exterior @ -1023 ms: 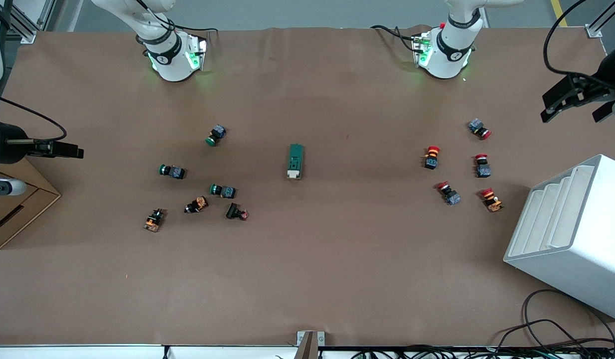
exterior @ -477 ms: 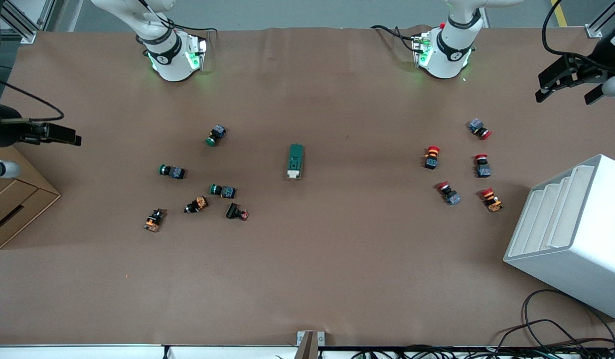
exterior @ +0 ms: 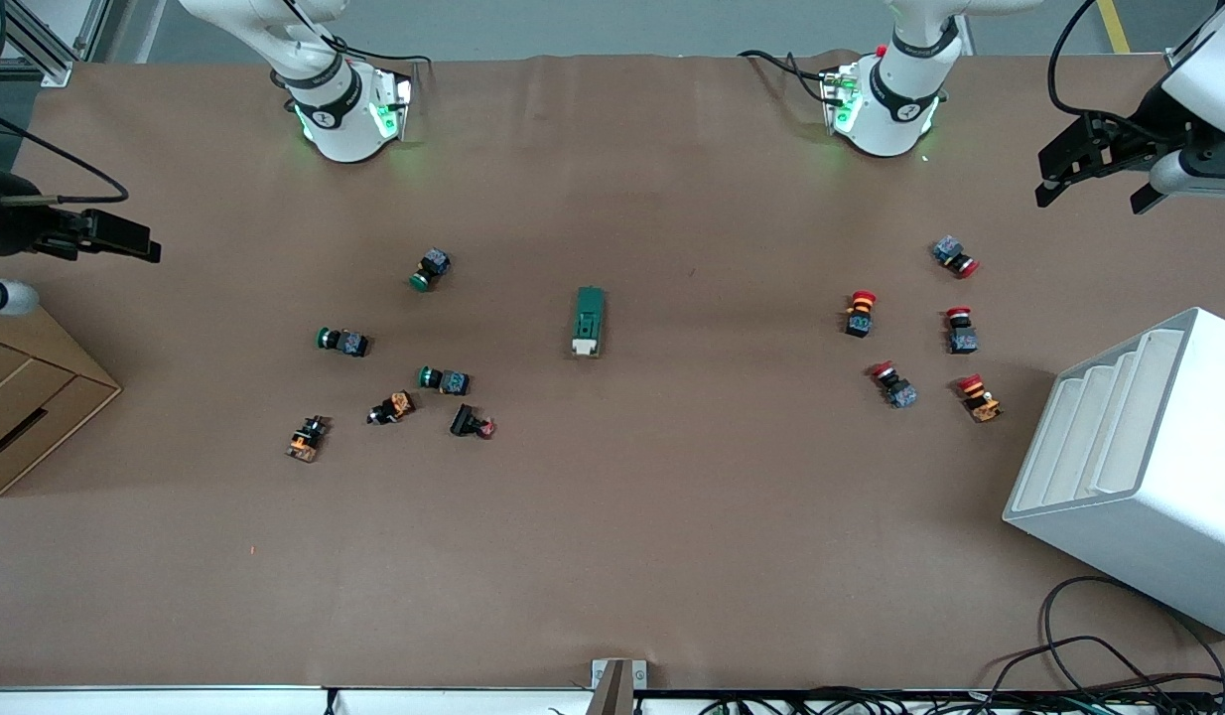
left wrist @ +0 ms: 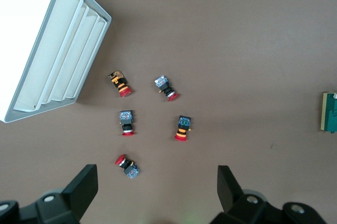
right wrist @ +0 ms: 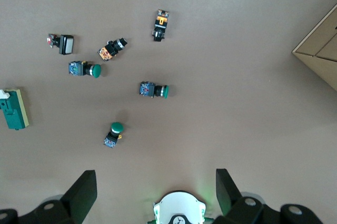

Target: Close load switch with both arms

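Note:
The load switch point(exterior: 589, 321) is a dark green block with a cream lever end and lies at the middle of the table. It shows at the edge of the left wrist view point(left wrist: 330, 111) and of the right wrist view point(right wrist: 14, 109). My left gripper point(exterior: 1094, 184) hangs high over the left arm's end of the table, open and empty point(left wrist: 156, 192), with red-capped push buttons point(left wrist: 126, 166) below it. My right gripper point(exterior: 136, 248) hangs high over the right arm's end, open and empty point(right wrist: 156, 195), with green-capped and orange push buttons below it. Both are well apart from the switch.
Several green-capped and orange push buttons point(exterior: 394, 377) lie toward the right arm's end. Several red-capped ones point(exterior: 920, 328) lie toward the left arm's end. A white slotted rack point(exterior: 1129, 467) stands at the left arm's end. A cardboard box point(exterior: 27, 407) sits at the right arm's end.
Both grippers have drifted toward the bases' edge of the table, and the left one also a little toward the middle. The load switch and the buttons have not moved.

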Action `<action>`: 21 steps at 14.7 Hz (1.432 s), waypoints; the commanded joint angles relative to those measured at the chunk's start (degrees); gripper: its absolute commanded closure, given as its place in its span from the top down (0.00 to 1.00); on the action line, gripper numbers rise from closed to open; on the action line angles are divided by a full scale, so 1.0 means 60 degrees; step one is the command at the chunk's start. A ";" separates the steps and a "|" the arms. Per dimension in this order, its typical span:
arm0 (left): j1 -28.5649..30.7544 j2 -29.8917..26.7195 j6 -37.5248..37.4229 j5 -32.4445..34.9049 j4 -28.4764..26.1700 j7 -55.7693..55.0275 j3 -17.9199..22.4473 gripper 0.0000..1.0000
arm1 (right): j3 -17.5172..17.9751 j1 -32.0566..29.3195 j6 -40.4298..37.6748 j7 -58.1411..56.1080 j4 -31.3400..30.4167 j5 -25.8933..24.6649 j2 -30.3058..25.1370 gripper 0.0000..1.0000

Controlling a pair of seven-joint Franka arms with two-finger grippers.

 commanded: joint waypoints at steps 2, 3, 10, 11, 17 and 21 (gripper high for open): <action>0.0010 0.0102 0.0107 -0.0146 0.0175 0.0203 0.0013 1.00 | -0.0122 0.0119 0.0423 0.0016 -0.0797 -0.0105 -0.0869 1.00; 0.0025 0.0102 0.0107 -0.0146 0.0175 0.0203 0.0013 1.00 | -0.0122 0.0134 0.0394 0.0016 -0.0826 -0.0105 -0.0987 1.00; 0.0083 0.0088 0.0107 -0.0131 0.0190 0.0203 0.0013 1.00 | -0.0107 0.0134 0.0365 -0.0013 -0.0870 -0.0134 -0.1573 1.00; 0.0083 0.0088 0.0107 -0.0117 0.0190 0.0203 0.0013 1.00 | -0.0107 0.0148 0.0365 -0.0013 -0.0885 -0.0163 -0.1588 1.00; 0.0083 0.0175 0.0107 -0.0102 0.0351 0.0203 0.0027 1.00 | -0.0078 0.0163 0.0423 -0.0028 -0.0885 -0.0178 -0.1603 1.00; 0.0069 0.0190 0.0107 -0.0088 0.0380 0.0188 0.0027 1.00 | -0.0078 0.0148 0.0394 -0.0043 -0.0899 -0.0178 -0.1632 1.00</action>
